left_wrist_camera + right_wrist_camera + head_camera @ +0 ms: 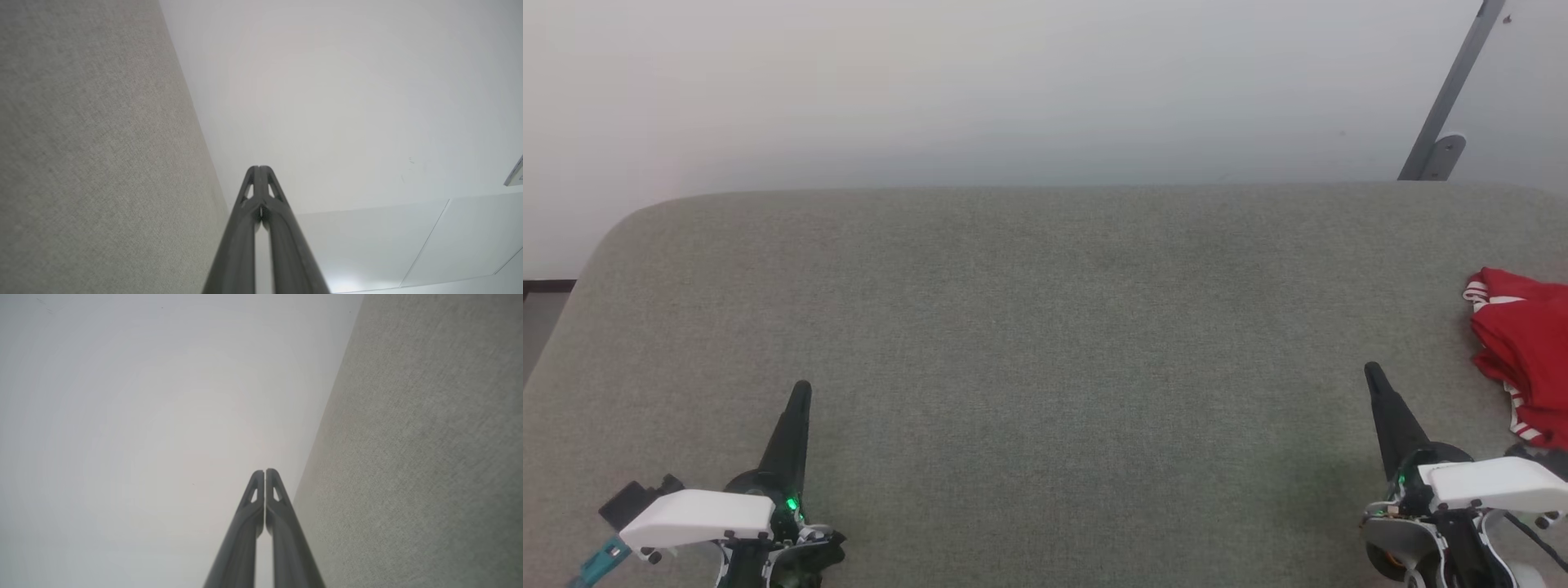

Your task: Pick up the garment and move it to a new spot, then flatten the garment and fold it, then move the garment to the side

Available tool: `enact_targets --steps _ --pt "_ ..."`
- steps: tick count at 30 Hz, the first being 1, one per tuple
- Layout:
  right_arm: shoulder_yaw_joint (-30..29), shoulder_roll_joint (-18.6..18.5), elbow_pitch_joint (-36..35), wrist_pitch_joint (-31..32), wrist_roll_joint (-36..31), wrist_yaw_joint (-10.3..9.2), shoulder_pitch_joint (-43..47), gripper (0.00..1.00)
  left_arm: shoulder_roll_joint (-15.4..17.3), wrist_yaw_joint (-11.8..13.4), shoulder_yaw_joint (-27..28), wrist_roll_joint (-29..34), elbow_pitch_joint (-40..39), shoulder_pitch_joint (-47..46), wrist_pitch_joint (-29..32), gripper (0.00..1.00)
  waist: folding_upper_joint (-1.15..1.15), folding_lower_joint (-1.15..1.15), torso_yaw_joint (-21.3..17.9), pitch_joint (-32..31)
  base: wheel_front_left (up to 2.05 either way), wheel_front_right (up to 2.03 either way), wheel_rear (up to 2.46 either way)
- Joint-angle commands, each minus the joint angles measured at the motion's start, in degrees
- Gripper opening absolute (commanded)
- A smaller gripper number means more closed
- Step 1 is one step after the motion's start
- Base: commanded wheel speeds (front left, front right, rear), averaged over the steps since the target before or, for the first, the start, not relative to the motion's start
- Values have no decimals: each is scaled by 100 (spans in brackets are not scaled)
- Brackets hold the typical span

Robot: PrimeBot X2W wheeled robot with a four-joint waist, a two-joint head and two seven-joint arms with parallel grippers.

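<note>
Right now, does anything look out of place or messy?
The garment lies bunched, not flat, at the right of the grey cushion, partly cut off in the head view. The right gripper and left gripper are shut, holding nothing. Nothing else stands out.

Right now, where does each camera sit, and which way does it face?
Head view: on the head, facing down at the grey surface and garment; left tool, right tool show.
Left wrist view: along the shut left tool, toward the wall.
Right wrist view: along the shut right tool.
Both wrist views share wall and grey surface.
</note>
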Motion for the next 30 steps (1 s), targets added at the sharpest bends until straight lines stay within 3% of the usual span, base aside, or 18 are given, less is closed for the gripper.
enact_targets --steps 1,15,30 --pt "-21 23 -56 39 96 1 -50 0 -1 -25 -6 -145 1 -102 48 0 0 0 4 0 0 0 0" --pt "-98 119 -89 177 540 0 -57 0 -68 -28 -35 -564 39 -184 178 0 0 0 41 3 0 0 0" --pt "-92 112 -82 173 513 0 -55 0 -65 -28 -34 -551 36 -184 177 0 0 0 41 3 0 0 0"
